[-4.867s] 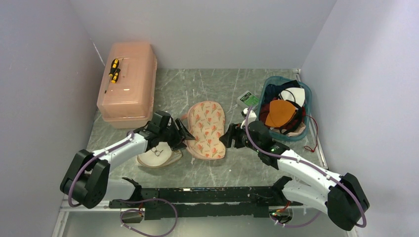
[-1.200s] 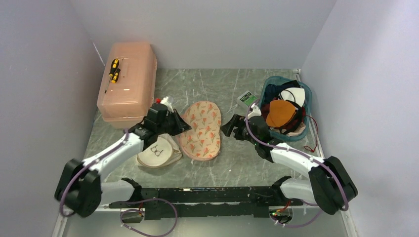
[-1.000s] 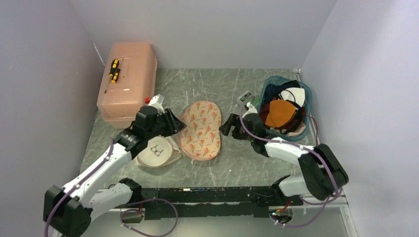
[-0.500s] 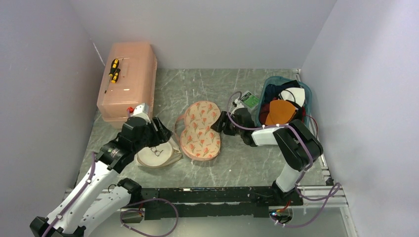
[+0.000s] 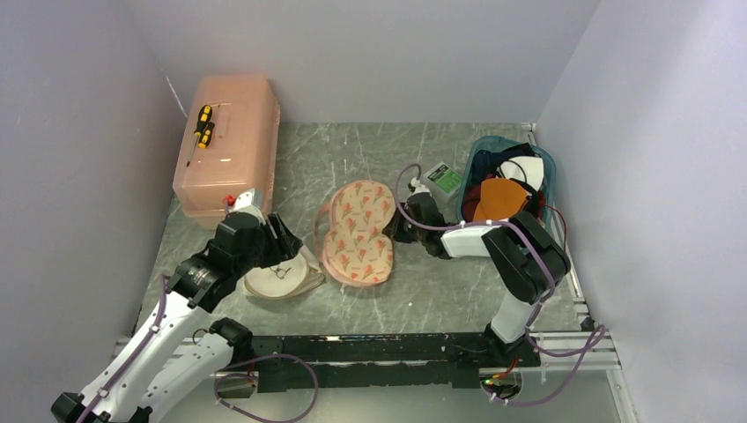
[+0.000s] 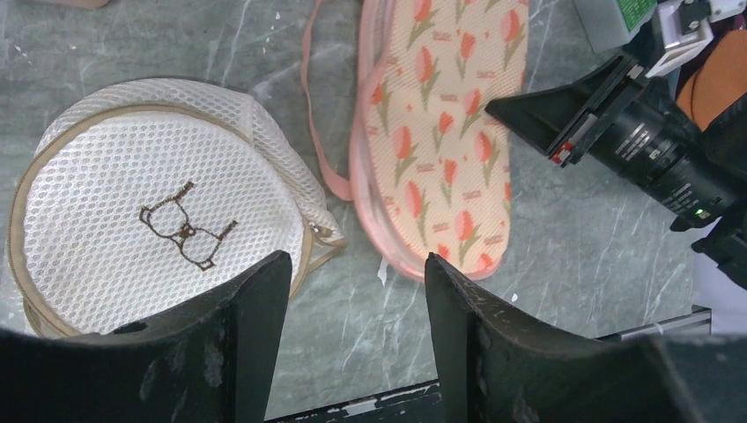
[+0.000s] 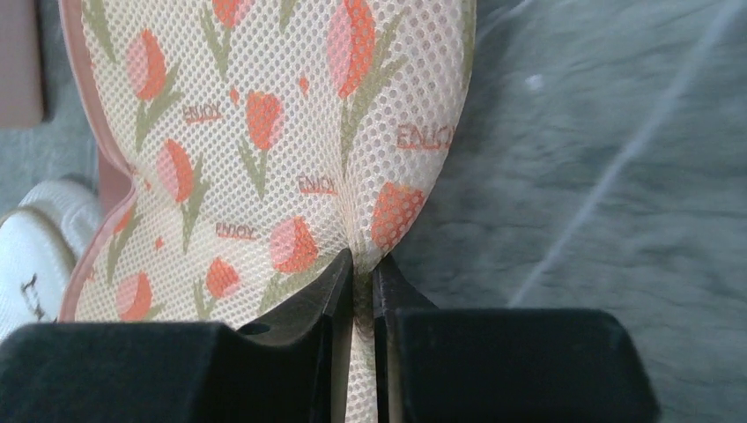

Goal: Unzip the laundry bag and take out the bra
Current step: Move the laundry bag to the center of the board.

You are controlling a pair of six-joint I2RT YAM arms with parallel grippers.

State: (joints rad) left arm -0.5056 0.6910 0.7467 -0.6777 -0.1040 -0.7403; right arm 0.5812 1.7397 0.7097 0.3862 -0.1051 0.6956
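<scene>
The laundry bag (image 5: 284,275) (image 6: 150,220) lies flat on the table, a white mesh drum with a cream rim and a dark bra icon on its lid. Its zip pull (image 6: 326,232) sits at its right edge. My left gripper (image 5: 287,240) (image 6: 357,260) hovers open above it, over the bare table between the bag and a beige tulip-print mesh two-cup piece (image 5: 357,231) (image 6: 449,132) (image 7: 264,132). On that piece's right edge my right gripper (image 5: 398,231) (image 7: 361,260) is shut, with mesh pinched between its fingers. The bra is hidden.
A pink lidded box (image 5: 229,145) with a yellow screwdriver (image 5: 204,125) on top stands at the back left. At the back right are a teal basket (image 5: 483,145) of clothes and a small green-and-white box (image 5: 443,178). Walls close in on three sides.
My right gripper has moved left to the beige piece's edge and shut on the mesh. My left arm has drawn back toward the near left and now hangs over the laundry bag.
</scene>
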